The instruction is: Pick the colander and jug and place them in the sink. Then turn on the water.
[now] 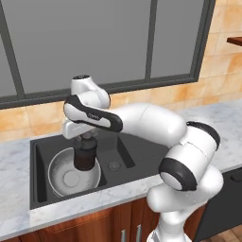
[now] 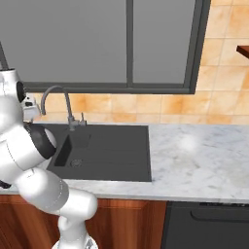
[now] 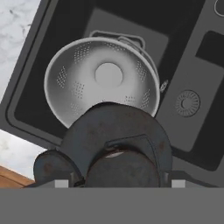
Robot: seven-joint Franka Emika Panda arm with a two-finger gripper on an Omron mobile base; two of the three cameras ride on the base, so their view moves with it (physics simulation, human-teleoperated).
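Two of the task's things are gathered over the left basin of the sink [image 1: 38, 146]: the colander [image 1: 64, 176] is already set down on the basin floor, and the jug [image 1: 85, 155] is carried just above it by the end effector [image 1: 87, 138]. The end effector is spread fairly wide and is closed around the jug's upper part, near the neck and lid, so that the body is hung upright beneath it. In the hand view the jug's dark lid and shoulder [image 3: 116, 146] are seen close up, with the colander [image 3: 100, 78] directly below and the round drain [image 3: 187, 103] in the neighbouring section. The jug is judged to be held over the colander's bowl because little bare basin floor is left beside so wide a thing. The faucet [image 2: 58, 104] is seen standing at the back edge of the sink [image 2: 121, 155], and no water is seen running; the tap is judged not yet turned on. The marble table [image 2: 194, 155] is seen around the sink
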